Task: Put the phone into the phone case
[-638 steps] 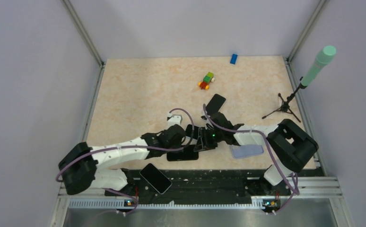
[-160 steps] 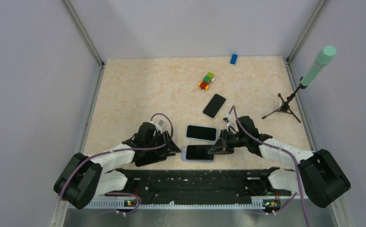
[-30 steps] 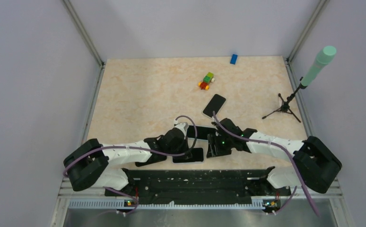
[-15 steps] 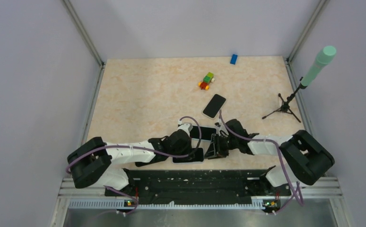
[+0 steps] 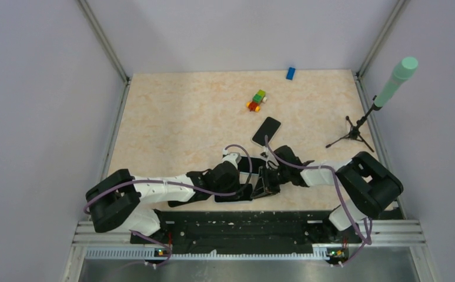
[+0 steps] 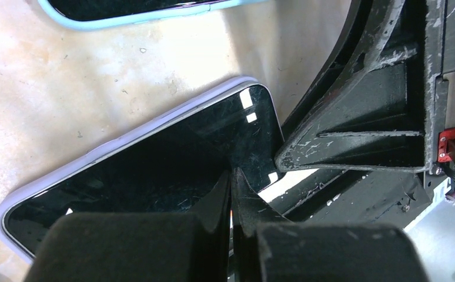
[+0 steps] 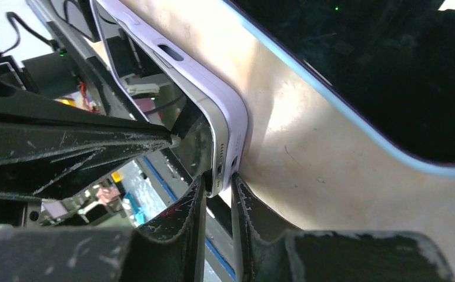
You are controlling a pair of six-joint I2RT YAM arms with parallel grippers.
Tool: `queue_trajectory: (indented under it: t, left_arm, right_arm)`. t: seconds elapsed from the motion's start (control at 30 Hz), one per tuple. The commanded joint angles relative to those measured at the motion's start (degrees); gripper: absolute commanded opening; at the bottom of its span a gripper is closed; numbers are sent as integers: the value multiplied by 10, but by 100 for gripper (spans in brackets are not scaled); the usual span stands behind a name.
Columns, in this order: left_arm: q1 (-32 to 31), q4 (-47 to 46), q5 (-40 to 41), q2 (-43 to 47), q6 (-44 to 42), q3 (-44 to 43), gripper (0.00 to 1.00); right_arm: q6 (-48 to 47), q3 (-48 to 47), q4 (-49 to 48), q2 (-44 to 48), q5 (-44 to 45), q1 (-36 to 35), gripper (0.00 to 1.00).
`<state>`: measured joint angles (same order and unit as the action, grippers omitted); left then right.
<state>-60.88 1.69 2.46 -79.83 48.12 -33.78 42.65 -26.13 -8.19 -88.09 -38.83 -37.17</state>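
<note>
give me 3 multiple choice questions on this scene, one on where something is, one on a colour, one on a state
1. Where does the blue block lie on the table?
A) near the far edge
B) between the two grippers
C) on top of a phone

2. What colour is the case round the phone under the left gripper?
A) red
B) lavender
C) green

3. How does the left gripper stand?
A) wide open above the table
B) closed on the toy car
C) shut, tips on the phone's screen

Answers:
1 A, it sits at the table's far end.
2 B, a pale purple rim frames the dark screen.
3 C, the left wrist view shows the fingers together on the glass.
</note>
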Motion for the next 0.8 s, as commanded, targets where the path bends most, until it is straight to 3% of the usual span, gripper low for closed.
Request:
queue_trajectory:
  t: [0.0,0.13,0.5,0.77]
  left_arm:
    - [-5,83,25,-34,-11,13,0]
    - [-7,83,27,-36,-10,11,0]
    - [-7,67,23,-30,-1,7,0]
    - [-7,50,17,-27,6,4,0]
  right_arm:
    - [-68,-30,137,-40,206,-52,14]
    - [-74,-55,182,-57,271,-81,0]
    - [-85,-101,266,-80,409,-138,0]
    - [-80,-103,261,-9,391,-137,0]
